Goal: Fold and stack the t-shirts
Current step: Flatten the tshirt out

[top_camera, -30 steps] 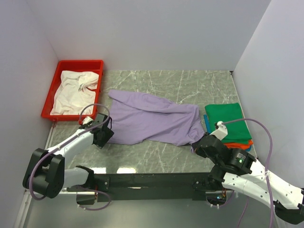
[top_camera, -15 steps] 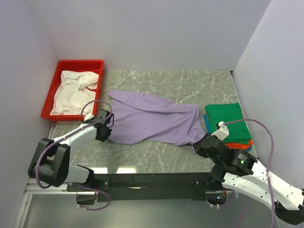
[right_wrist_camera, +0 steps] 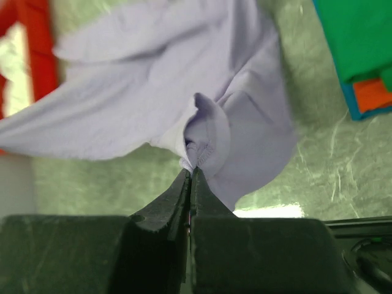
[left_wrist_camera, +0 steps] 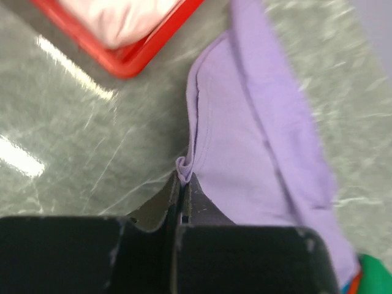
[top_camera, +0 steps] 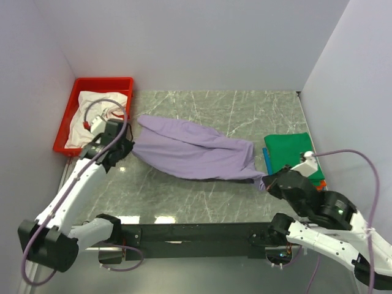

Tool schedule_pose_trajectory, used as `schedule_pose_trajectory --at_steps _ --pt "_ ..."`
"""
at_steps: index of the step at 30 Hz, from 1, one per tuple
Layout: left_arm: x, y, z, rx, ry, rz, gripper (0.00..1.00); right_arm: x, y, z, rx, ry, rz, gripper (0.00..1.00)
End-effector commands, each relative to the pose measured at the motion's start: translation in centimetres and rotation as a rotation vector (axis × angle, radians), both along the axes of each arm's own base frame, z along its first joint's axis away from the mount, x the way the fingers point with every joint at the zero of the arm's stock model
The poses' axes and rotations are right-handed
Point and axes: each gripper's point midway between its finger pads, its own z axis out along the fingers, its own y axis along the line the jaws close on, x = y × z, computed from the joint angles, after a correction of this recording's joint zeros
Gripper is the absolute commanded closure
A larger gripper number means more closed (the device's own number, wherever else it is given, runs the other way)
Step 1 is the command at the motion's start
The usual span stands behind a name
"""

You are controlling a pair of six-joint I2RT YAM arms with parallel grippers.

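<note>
Clamped with the left tool [left_wrist_camera: 184, 182] on a small pucker at the edge of the lavender t-shirt [left_wrist_camera: 248, 153], fingers pressed together with nothing but cloth between them. Gripped likewise with the right tool [right_wrist_camera: 191, 173], closed tight on a bunched fold at the opposite end of the same garment, the fabric gathered into a little ruffle just above the tips. Stretched between the two grips in a long slanting band across the middle of the counter [top_camera: 202, 199], higher in the top view at the left end and lower at the right, creased lengthwise, with a loose flap hanging off to the left of the right-hand pinch. Just beyond the left grip, at the far left corner of the counter, a red tray [top_camera: 104, 82] with a crumpled white t-shirt [top_camera: 92, 119] lying inside it. Off to the right of the right grip, near the counter's right edge, a stack of folded rectangles: green t-shirt [right_wrist_camera: 361, 37] on top, then an orange t-shirt [right_wrist_camera: 375, 92] showing beneath its corner, then a blue t-shirt [right_wrist_camera: 362, 114] peeking out as a thin border at the bottom. Close beside the lavender cloth's right end in the top view, whether touching the stack or not impossible to tell.
</note>
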Motion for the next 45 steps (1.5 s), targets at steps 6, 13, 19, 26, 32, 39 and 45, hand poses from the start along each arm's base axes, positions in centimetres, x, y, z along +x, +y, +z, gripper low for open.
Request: schedule_pose_trajectory --at_steps 6,13,19,26,32,39,45 --pt "-1.3 1.8 11.5 0.057 -0.189 -0.046 1.0 0.4 -3.8 12.1 0.05 -0.235 -0.074 1.0" --pt "-2.3 1.2 22.5 0.026 -0.426 -0.129 1.0 -0.1 -5.4 23.9 0.148 -0.473 -0.036 1.0" --pt "-1.4 0.1 27.6 0.003 -0.517 -0.174 1.0 -0.5 -7.3 32.4 0.175 -0.705 -0.045 1.0" --pt "2.9 -1.6 28.9 -0.013 -0.541 -0.205 1.0 4.4 -3.8 36.4 -0.075 -0.806 -0.088 1.0" --pt "9.3 -3.4 26.8 -0.02 -0.513 -0.228 1.0 11.1 3.5 35.6 -0.161 -0.788 0.061 1.0" --pt "20.6 -3.9 25.7 -0.04 -0.555 -0.279 1.0 22.1 3.2 36.0 -0.216 -0.815 0.044 1.0" --pt "27.9 -1.0 31.0 -0.158 -0.779 -0.319 1.0 27.8 -0.4 42.5 -0.227 -0.951 -0.095 1.0"
